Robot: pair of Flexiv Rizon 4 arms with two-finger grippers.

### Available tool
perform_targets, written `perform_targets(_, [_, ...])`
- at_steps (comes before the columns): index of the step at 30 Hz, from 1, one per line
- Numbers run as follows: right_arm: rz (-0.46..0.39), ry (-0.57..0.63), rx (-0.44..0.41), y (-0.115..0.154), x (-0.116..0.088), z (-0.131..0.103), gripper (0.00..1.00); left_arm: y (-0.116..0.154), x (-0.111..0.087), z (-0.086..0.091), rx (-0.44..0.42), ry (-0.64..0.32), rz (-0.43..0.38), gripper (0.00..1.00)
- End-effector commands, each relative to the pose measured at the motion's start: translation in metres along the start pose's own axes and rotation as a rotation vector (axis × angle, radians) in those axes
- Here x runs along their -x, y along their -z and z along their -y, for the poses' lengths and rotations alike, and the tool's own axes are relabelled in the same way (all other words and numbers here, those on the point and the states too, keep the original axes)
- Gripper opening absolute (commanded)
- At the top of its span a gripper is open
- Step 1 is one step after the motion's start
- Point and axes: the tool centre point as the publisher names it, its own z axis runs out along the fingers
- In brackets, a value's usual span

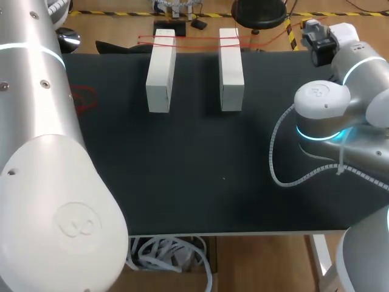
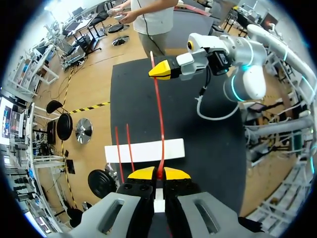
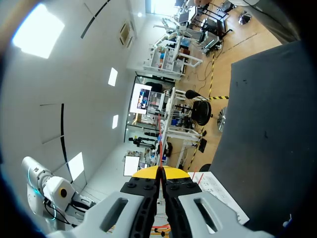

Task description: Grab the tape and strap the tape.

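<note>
Near table's (image 1: 182,182) far edge, over a white block (image 2: 143,150) | our L gripper (image 2: 159,173) pinched tight on red tape (image 2: 157,114) | R gripper (image 3: 161,173) clamped on tape's other end, held high over table | strip runs slack btwn both.

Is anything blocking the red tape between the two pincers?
Nothing visible is. The red tape runs slack from the left pincer to the right pincer. It passes over a white block, and nothing cuts across it.
</note>
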Motion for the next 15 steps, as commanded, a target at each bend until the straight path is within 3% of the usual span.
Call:
perform_targets(1, [0.015,0.039,0.004,0.0,-0.002,-0.002,0.0,0.002,0.002,0.002,0.008,0.0,-0.007,0.0])
perform_targets(15, [0.111,0.314,0.132,-0.009,-0.006,-0.014,0.0,0.002,0.002,0.002,0.008,0.0,-0.007,0.0])
